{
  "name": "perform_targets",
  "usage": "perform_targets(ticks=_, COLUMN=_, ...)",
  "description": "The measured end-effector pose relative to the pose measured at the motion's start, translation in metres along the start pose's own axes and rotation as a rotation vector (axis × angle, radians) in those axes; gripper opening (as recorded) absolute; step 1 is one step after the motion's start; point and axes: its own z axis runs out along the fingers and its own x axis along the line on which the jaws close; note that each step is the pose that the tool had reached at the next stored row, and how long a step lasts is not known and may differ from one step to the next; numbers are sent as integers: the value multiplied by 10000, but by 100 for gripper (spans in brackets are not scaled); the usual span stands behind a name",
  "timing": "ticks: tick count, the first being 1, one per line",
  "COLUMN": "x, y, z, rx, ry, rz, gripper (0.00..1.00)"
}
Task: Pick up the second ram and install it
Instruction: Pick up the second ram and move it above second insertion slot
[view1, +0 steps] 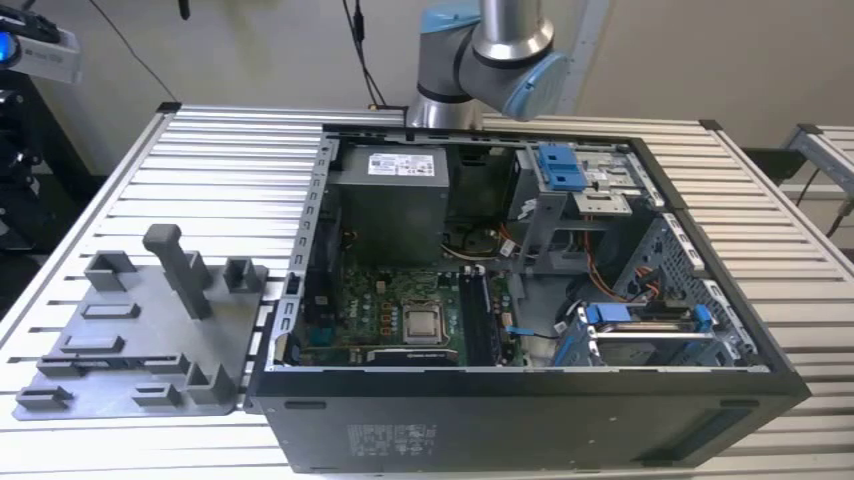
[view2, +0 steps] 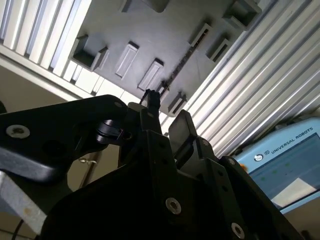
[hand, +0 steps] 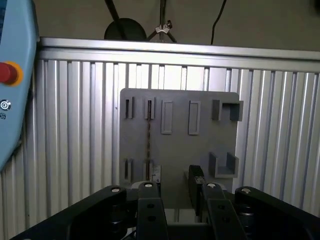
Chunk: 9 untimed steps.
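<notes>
My gripper is open to a moderate gap with nothing between the fingers. It hangs well above the grey fixture plate. The second ram stands on edge in a narrow slot of that plate and appears in both wrist views as a thin dark line, with a pale patch near the end closer to me. The step in hand, by my judgement, is the approach for pickup. In the first wrist view the stick's line falls closer to one finger than to the middle of the gap. I should centre the gap over the stick and keep the finger faces parallel to its flat sides. I should descend straight and close on the bare board edge rather than on the chips. Edges to respect: the slot walls at each end of the stick, the neighbouring slots, the U-shaped bracket and the tall post. The computer case stands just beside the plate on the exterior view's right. Open room lies over the slatted table on the plate's other sides. The teach pendant sits off past the table's edge.
</notes>
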Motion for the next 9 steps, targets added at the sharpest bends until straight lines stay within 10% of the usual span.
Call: perform_targets(ticks=9, x=0, y=0, z=0, rx=-2, ry=1, rz=-50, gripper=36)
